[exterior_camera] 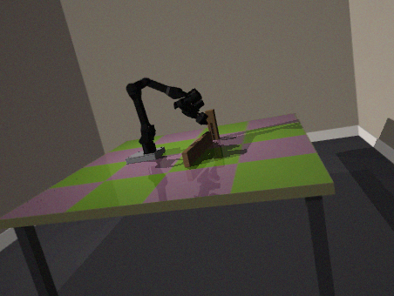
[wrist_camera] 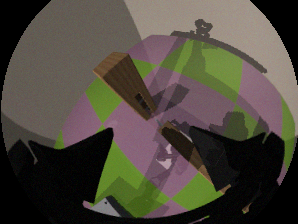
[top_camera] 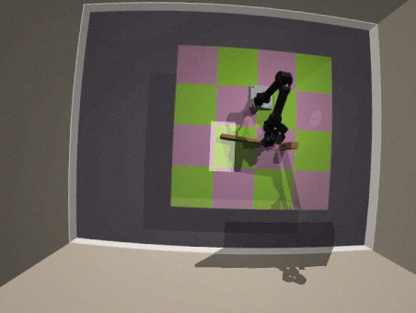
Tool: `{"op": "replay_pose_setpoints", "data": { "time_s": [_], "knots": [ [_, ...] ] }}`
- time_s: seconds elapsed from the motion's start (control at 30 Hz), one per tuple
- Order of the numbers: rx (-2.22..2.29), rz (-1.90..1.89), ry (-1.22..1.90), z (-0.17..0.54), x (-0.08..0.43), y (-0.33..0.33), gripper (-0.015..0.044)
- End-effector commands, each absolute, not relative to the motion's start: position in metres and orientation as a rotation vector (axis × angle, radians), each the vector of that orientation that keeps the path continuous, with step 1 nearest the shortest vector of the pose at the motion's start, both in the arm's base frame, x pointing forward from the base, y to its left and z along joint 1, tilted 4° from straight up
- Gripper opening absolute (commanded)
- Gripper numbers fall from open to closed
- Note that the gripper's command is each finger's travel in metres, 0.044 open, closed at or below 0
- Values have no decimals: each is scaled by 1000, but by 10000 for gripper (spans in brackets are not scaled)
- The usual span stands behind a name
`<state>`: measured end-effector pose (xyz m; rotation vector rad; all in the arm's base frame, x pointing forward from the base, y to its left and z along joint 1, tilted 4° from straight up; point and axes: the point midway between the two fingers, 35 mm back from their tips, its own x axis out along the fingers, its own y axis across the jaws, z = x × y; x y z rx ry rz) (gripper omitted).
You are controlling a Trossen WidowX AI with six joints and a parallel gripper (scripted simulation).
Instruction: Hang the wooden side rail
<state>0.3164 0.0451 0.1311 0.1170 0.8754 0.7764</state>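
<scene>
The wooden side rail (top_camera: 239, 138) (exterior_camera: 197, 150) (wrist_camera: 197, 162) stands on its long edge on the table, its near end close to the post. The headboard post (top_camera: 290, 145) (exterior_camera: 211, 119) (wrist_camera: 122, 80) stands upright, with its dark slot (wrist_camera: 143, 102) low on the face toward the rail. A small grey bit of hook (wrist_camera: 159, 121) shows at the rail's end, apart from the slot in the wrist view; the rest of the hooks and the pins cannot be made out. My gripper (top_camera: 273, 144) (exterior_camera: 203, 119) (wrist_camera: 152, 131) is open and empty, above the rail's post end, beside the post.
The arm's grey base plate (top_camera: 261, 98) (exterior_camera: 145, 156) (wrist_camera: 106, 207) sits on the checkered table (top_camera: 193, 64) (exterior_camera: 279, 171), behind the rail in the overhead view. The arm reaches over from it. Dark arm shadows fall across the rail and table.
</scene>
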Motion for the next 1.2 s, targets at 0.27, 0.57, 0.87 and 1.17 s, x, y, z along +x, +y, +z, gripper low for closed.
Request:
{"op": "replay_pose_setpoints", "data": {
  "time_s": [0.27, 0.57, 0.87, 1.17],
  "knots": [
    [605, 267, 1265, 126, 326, 30, 440],
    [932, -232, 1407, 126, 329, 17, 440],
    [1207, -783, 1379, 131, 329, 3, 440],
    [1418, -1319, 1164, 139, 328, -12, 440]
  ]
}}
